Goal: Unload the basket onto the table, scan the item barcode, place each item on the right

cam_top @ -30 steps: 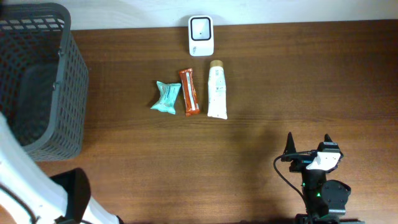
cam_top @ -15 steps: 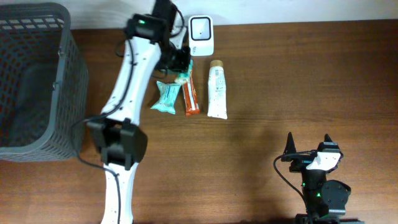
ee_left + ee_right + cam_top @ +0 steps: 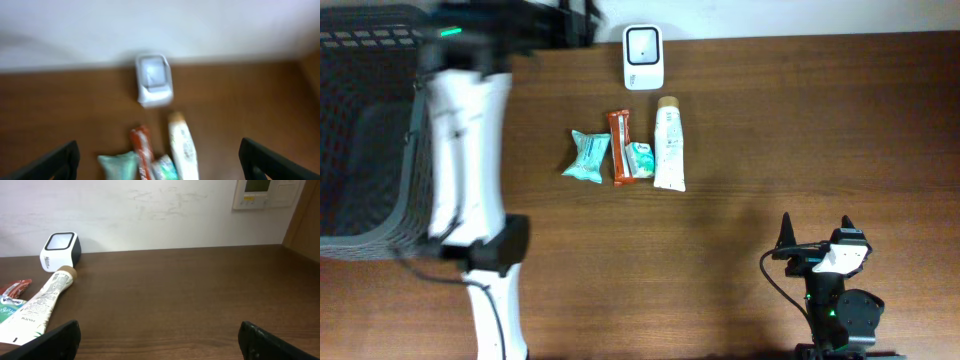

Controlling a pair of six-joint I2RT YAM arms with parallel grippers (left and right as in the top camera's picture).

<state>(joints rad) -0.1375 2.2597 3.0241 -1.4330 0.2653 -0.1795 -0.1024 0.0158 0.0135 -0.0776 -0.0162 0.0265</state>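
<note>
Right gripper (image 3: 816,230) at lower right, jaws apart, empty; at centre a green sachet (image 3: 640,158) lies on the counter (image 3: 800,120) between bar (image 3: 624,140) and tube (image 3: 669,145); scanner (image 3: 643,57) beyond, upper centre; left gripper (image 3: 159,150) spread wide, empty

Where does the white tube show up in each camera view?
Overhead: tube near centre, at the right end of the row.
Left wrist: tube bottom centre, blurred.
Right wrist: tube lower left, lying flat.
Shared landmark: the white scanner just beyond the tube's cap, in all three views.
</note>
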